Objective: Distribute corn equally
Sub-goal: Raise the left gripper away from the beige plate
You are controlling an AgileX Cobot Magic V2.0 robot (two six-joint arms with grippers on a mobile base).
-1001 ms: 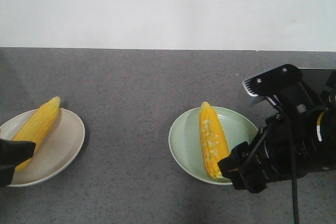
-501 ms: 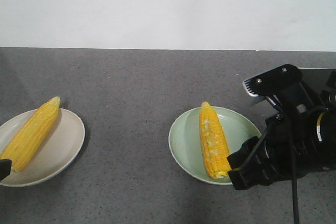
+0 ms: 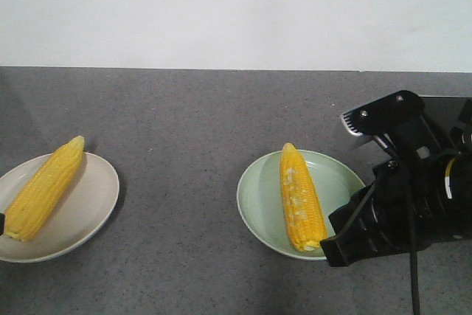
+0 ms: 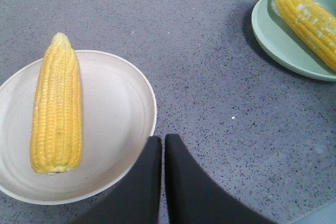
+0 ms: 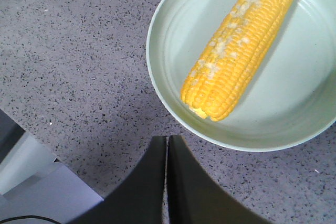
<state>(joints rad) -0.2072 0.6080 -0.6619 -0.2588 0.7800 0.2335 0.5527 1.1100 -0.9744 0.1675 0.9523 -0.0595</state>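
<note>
One corn cob [image 3: 43, 188] [image 4: 56, 106] lies on a white plate [image 3: 92, 204] [image 4: 123, 114] at the left. A second corn cob [image 3: 301, 195] [image 5: 241, 48] lies on a pale green plate [image 3: 258, 204] [image 5: 173, 51] right of centre. My left gripper [image 4: 163, 139] is shut and empty, hovering just off the white plate's near right rim; in the front view it is all but out of frame. My right gripper [image 5: 167, 139] is shut and empty, just off the green plate's rim; its arm [image 3: 402, 197] covers that plate's right side in the front view.
The plates rest on a dark grey speckled countertop [image 3: 184, 130] with a white wall behind. A pale grey block [image 5: 31, 182] sits at the lower left of the right wrist view.
The left gripper has drawn back off the white plate and out of the front view's lower left corner. The right gripper has shut near the green plate's corn base.
</note>
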